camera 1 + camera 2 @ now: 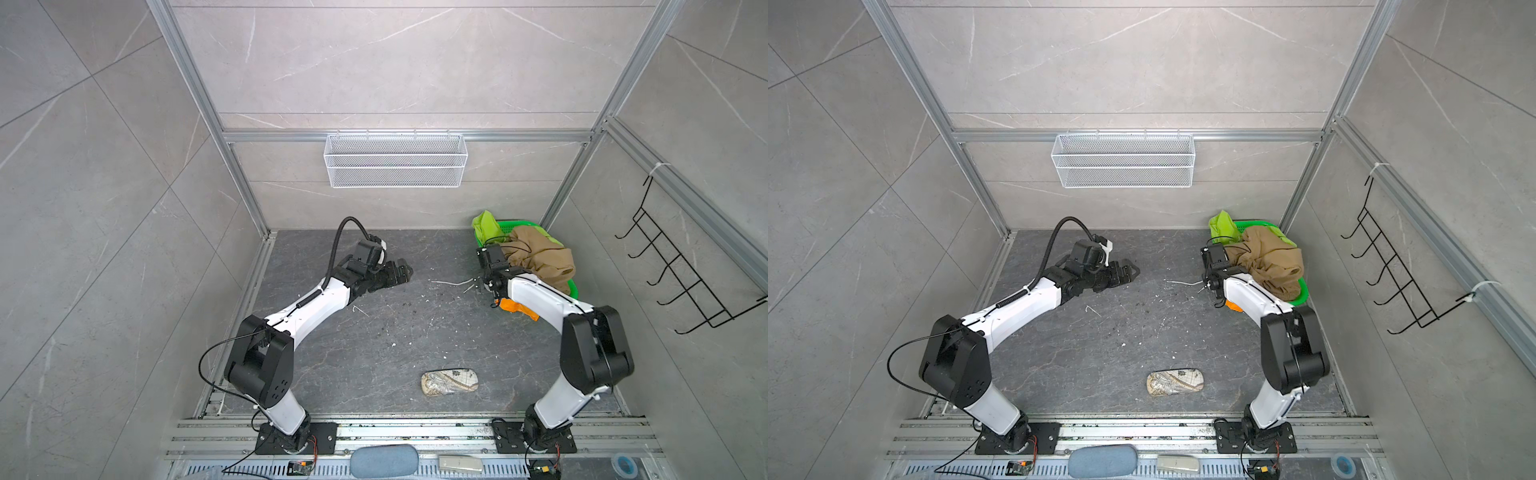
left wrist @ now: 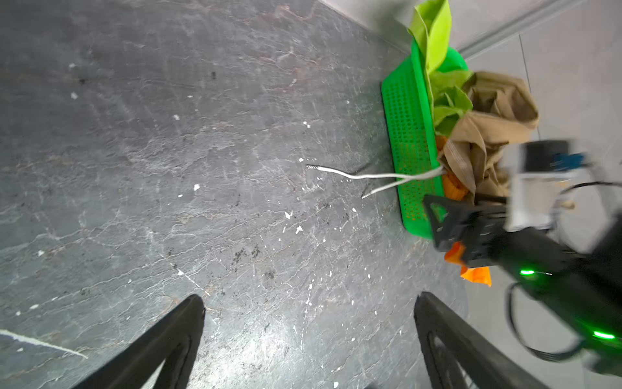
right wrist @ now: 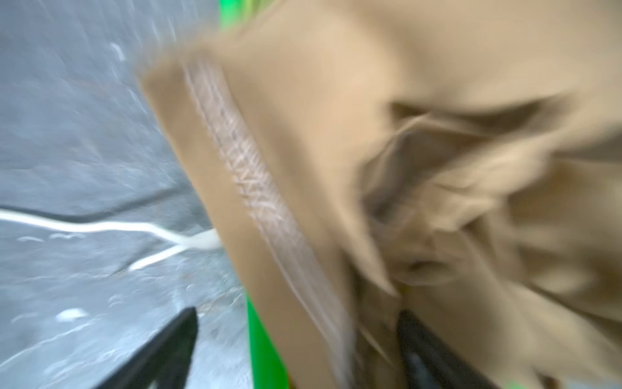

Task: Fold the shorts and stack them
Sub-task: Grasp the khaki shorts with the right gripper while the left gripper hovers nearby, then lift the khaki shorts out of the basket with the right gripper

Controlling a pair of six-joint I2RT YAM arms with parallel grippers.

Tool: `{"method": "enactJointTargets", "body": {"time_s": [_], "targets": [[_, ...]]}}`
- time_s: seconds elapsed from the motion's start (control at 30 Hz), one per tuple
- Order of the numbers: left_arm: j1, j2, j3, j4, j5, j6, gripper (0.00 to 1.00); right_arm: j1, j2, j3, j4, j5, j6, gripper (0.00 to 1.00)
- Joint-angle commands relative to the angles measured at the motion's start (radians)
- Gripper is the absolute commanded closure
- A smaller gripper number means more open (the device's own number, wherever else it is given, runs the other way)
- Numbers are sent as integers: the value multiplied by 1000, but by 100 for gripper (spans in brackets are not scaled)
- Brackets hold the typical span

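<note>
– Right claw (image 3: pixel 298 316) state?
– Jaws wide apart, straddling a tan shorts (image 1: pixel 540 257) edge at the basket (image 2: pixel 410 134) rim; nothing clamped. The tan heap tops the basket, far right corner. Left claw (image 2: pixel 309 298): wide open, empty, above bare worktop (image 1: pixel 374 324).
– Correct grip?
– Close on tan cloth only, clear of the rim. Lift high: green shorts (image 1: pixel 486 226) behind and orange shorts (image 1: pixel 517 308) under the arm likely snag. Spread mid-worktop.

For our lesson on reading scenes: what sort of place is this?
Probably a robot test cell dressed as a laundry corner: grey tiled walls, a white wire-mesh wall basket, a green perforated plastic basket of crumpled cloth shorts.
</note>
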Motion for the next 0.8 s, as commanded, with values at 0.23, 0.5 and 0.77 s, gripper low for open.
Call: {"method": "enactJointTargets", "body": {"time_s": [0.23, 0.5, 0.77], "targets": [[-187, 64, 219, -80, -260, 317, 0, -209, -309, 37, -132, -191, 295, 1], [-284, 220, 415, -151, -394, 498, 0, -480, -225, 6, -79, -405, 379, 1], [-287, 288, 534, -218, -365, 480, 0, -561, -35, 23, 76, -644, 481, 21]]}}
